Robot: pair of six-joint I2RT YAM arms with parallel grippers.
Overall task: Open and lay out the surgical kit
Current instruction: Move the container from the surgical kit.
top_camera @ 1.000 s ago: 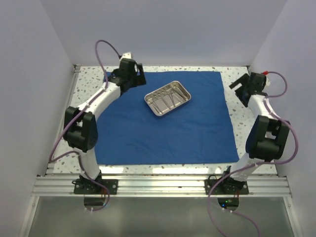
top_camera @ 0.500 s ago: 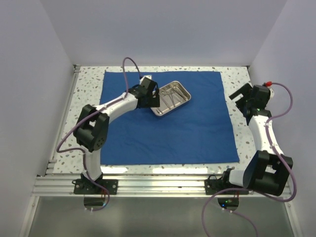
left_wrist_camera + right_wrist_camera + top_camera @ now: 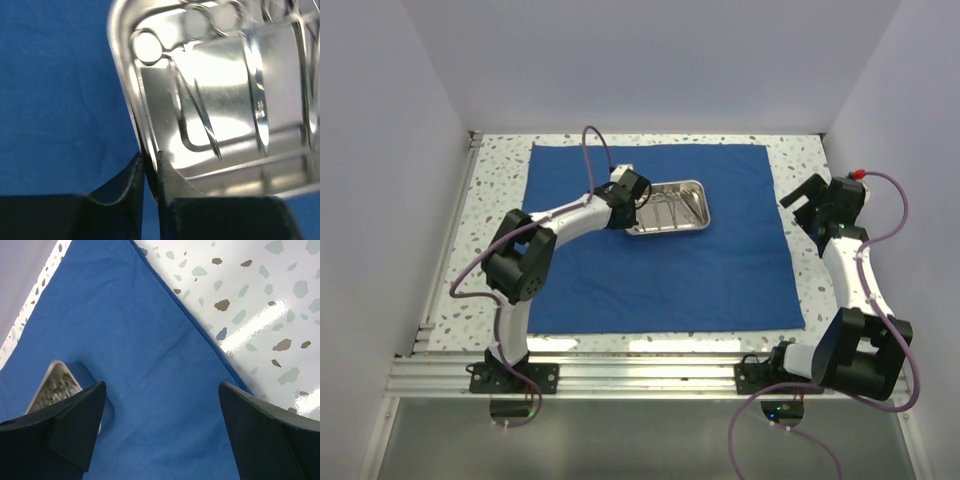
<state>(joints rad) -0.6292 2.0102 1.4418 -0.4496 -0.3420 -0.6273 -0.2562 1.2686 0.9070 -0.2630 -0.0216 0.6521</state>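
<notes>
Speckled white worktop (image 3: 500, 165), enclosed by pale walls on three sides, with a royal-blue cloth (image 3: 660, 280) spread flat over most of it. The steel tray (image 3: 704, 206) lies on the far half of this cloth and serves as the reference for all positions below.

Left of the tray: the left arm arches over the cloth, and the left gripper (image 3: 151, 160) meets the tray at its left end. Its jaws are drawn narrow and pinch the tray's thin wall at a rounded corner, one finger outside the rim and one inside.

Inside the tray: slim silver instruments (image 3: 200, 110) lie side by side on the floor, ring handles towards one wall, pointed tips towards the opposite wall.

Right of the tray: the right gripper (image 3: 161, 387) hangs well apart from it, above the cloth's right edge. Its jaws stand wide with nothing between them. Below them are blue cloth and bare worktop, and a tray corner shows beside one finger.
</notes>
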